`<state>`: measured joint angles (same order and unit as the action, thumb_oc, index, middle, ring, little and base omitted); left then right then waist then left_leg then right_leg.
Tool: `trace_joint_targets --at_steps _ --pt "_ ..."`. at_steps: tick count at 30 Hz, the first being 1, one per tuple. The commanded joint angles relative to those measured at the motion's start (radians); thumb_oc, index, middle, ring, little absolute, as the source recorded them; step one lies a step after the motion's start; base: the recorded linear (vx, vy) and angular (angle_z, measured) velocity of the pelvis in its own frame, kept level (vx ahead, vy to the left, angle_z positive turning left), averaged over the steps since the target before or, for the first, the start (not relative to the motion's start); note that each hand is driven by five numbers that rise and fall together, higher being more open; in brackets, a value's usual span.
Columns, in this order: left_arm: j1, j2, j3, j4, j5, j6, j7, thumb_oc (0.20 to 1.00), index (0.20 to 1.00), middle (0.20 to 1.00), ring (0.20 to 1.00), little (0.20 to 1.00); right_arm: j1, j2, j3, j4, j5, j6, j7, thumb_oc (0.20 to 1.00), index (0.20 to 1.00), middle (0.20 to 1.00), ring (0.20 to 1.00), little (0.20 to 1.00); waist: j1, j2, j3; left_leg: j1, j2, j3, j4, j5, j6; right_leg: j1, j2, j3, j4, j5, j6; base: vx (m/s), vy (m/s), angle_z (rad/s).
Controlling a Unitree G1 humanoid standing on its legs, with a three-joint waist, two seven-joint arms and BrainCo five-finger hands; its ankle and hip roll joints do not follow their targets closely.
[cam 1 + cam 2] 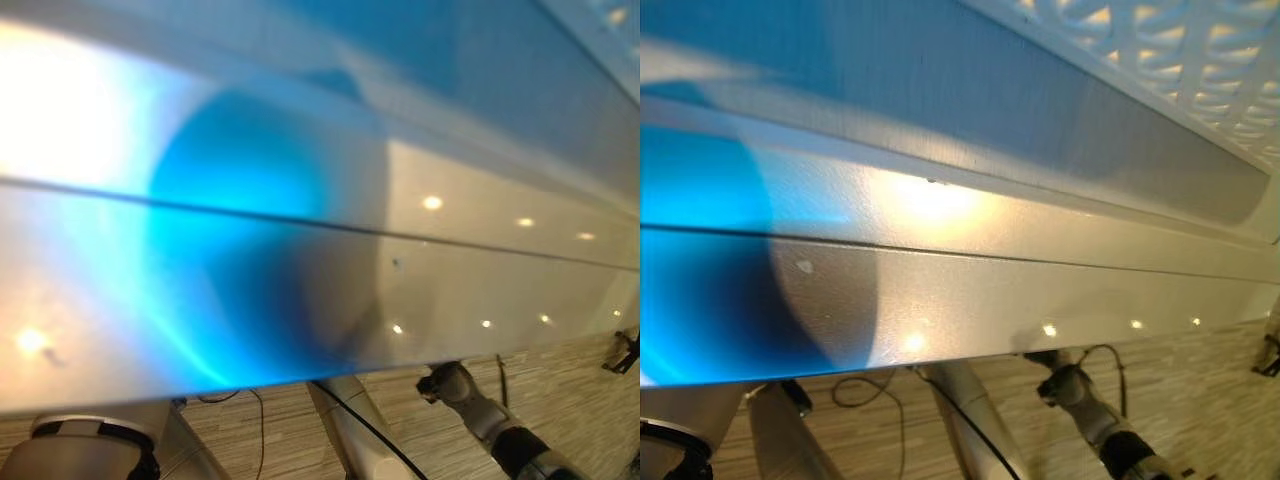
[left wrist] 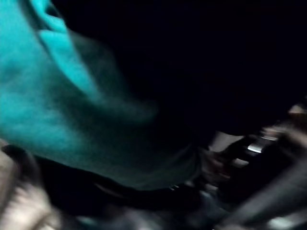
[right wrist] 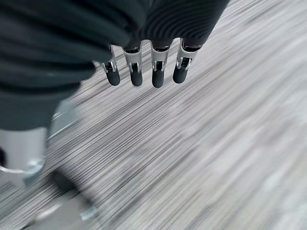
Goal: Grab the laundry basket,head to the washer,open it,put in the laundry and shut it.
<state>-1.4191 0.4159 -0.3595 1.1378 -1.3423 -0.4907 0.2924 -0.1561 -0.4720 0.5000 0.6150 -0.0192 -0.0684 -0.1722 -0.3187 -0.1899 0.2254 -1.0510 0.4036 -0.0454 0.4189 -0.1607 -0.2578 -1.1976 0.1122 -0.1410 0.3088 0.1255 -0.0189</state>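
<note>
Pressed close against the glossy washer front. Teal laundry bunched in darkness beside the left hand — finger state impossible to tell, probably mid-loading. Right hand idle over the floor, fingers relaxed — holding nothing.

A glossy white panel with a blue sheen at centre left; teal cloth beside the left hand; pale striped wood-grain floor below.
</note>
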Motion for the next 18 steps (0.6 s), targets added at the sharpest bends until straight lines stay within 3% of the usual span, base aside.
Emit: trace_joint_targets --at_steps 1,2,3,5,6,7,9,11,13,14,15,16,17,18 --pt "-0.272 0.253 -0.358 0.25 0.87 0.414 -0.227 1.0 1.0 1.0 1.0 1.0 0.034 -0.104 -0.05 -0.109 0.052 -0.04 0.107 1.0 1.0 1.0 1.0 1.0 -0.043 0.117 -0.004 0.209 0.027 0.015 -0.1 0.014 0.055 0.042 -0.08 0.043 0.1 -0.143 0.16 -0.08 0.132 0.27" --pt "-0.271 0.246 -0.419 0.28 1.041 0.434 -0.203 1.0 1.0 1.0 1.0 1.0 0.031 -0.111 -0.058 -0.125 0.052 -0.042 0.115 1.0 1.0 1.0 1.0 1.0 -0.043 0.117 -0.002 0.215 0.021 0.018 -0.114 0.025 0.054 0.051 -0.087 0.042 0.09 -0.135 0.159 -0.08 0.142 0.04" --pt "-0.219 0.191 -0.475 0.313 1.327 0.478 -0.153 1.0 1.0 1.0 1.0 1.0 0.021 -0.135 -0.069 -0.189 0.048 -0.052 0.119 1.0 1.0 1.0 1.0 1.0 -0.048 0.103 0.012 0.249 -0.001 0.032 -0.163 0.044 0.055 0.072 -0.097 0.039 0.07 -0.125 0.16 -0.06 0.117 0.0" --pt "-0.166 0.141 -0.469 0.306 1.39 0.488 -0.151 1.0 1.0 1.0 1.0 1.0 0.037 -0.147 -0.077 -0.214 0.046 -0.058 0.11 1.0 1.0 1.0 1.0 1.0 -0.049 0.094 0.017 0.268 -0.019 0.038 -0.191 0.054 0.056 0.089 -0.101 0.04 0.049 -0.119 0.164 -0.02 0.104 0.09" --pt "-0.091 0.056 -0.553 0.232 1.601 0.488 -0.131 1.0 1.0 1.0 1.0 1.0 0.06 -0.163 -0.081 -0.226 0.029 -0.057 0.099 1.0 1.0 1.0 1.0 1.0 -0.037 0.097 0.033 0.294 -0.047 0.036 -0.227 0.069 0.064 0.122 -0.11 0.046 0.017 -0.115 0.17 0.0 0.07 0.22" --pt "-0.089 0.055 -0.552 0.23 1.604 0.489 -0.13 1.0 1.0 1.0 1.0 1.0 0.062 -0.162 -0.082 -0.226 0.028 -0.057 0.098 1.0 1.0 1.0 1.0 1.0 -0.036 0.096 0.034 0.297 -0.048 0.036 -0.23 0.07 0.064 0.125 -0.111 0.046 0.016 -0.115 0.17 0.01 0.084 0.3" --pt "0.0 -0.001 -0.615 0.104 1.765 0.481 -0.123 1.0 1.0 1.0 1.0 1.0 0.063 -0.147 -0.082 -0.178 0.018 -0.05 0.073 1.0 1.0 1.0 1.0 1.0 -0.007 0.108 0.056 0.311 -0.072 0.033 -0.249 0.077 0.076 0.154 -0.126 0.048 0.006 -0.119 0.175 0.01 0.058 0.37" --pt "0.053 -0.032 -0.626 0.03 1.791 0.479 -0.129 1.0 1.0 1.0 1.0 1.0 0.062 -0.14 -0.087 -0.153 0.014 -0.046 0.058 1.0 1.0 1.0 1.0 1.0 0.003 0.104 0.069 0.3 -0.093 0.029 -0.249 0.103 0.081 0.156 -0.142 0.047 -0.006 -0.096 0.167 -0.07 0.026 0.33" --pt "0.089 -0.036 -0.631 -0.015 1.794 0.473 -0.136 1.0 1.0 1.0 1.0 1.0 0.067 -0.135 -0.089 -0.143 0.01 -0.042 0.054 1.0 1.0 1.0 1.0 1.0 0.016 0.115 0.07 0.317 -0.093 0.027 -0.255 0.081 0.085 0.173 -0.143 0.044 0.0 -0.123 0.175 0.0 0.031 0.26" --pt "0.132 -0.036 -0.619 -0.054 1.786 0.466 -0.13 1.0 1.0 1.0 1.0 1.0 0.074 -0.133 -0.094 -0.134 0.007 -0.04 0.049 1.0 1.0 1.0 1.0 1.0 0.021 0.108 0.078 0.307 -0.106 0.024 -0.252 0.104 0.087 0.172 -0.152 0.044 -0.008 -0.101 0.166 0.07 0.045 0.25" --pt "0.169 -0.036 -0.607 -0.084 1.769 0.457 -0.124 1.0 1.0 1.0 1.0 1.0 0.079 -0.126 -0.1 -0.122 0.006 -0.037 0.044 1.0 1.0 1.0 1.0 1.0 0.034 0.118 0.078 0.32 -0.105 0.021 -0.255 0.082 0.089 0.187 -0.152 0.042 -0.002 -0.127 0.175 -0.07 0.043 0.24" --pt "0.243 -0.007 -0.58 -0.163 1.751 0.44 -0.115 1.0 1.0 1.0 1.0 1.0 0.091 -0.119 -0.108 -0.112 -0.002 -0.035 0.038 1.0 1.0 1.0 1.0 1.0 0.044 0.114 0.086 0.31 -0.123 0.018 -0.251 0.108 0.093 0.194 -0.169 0.04 -0.016 -0.101 0.168 0.07 0.081 0.09" --pt "0.246 -0.005 -0.579 -0.165 1.75 0.44 -0.116 1.0 1.0 1.0 1.0 1.0 0.091 -0.119 -0.106 -0.111 -0.002 -0.035 0.038 1.0 1.0 1.0 1.0 1.0 0.048 0.123 0.083 0.324 -0.115 0.017 -0.254 0.084 0.093 0.203 -0.163 0.039 -0.008 -0.127 0.176 -0.07 0.051 0.09" --pt "0.294 0.018 -0.56 -0.2 1.736 0.431 -0.115 1.0 1.0 1.0 1.0 1.0 0.094 -0.115 -0.112 -0.105 -0.007 -0.035 0.035 1.0 1.0 1.0 1.0 1.0 0.052 0.116 0.087 0.313 -0.131 0.016 -0.252 0.109 0.096 0.205 -0.175 0.037 -0.021 -0.1 0.169 0.02 0.07 0.03"
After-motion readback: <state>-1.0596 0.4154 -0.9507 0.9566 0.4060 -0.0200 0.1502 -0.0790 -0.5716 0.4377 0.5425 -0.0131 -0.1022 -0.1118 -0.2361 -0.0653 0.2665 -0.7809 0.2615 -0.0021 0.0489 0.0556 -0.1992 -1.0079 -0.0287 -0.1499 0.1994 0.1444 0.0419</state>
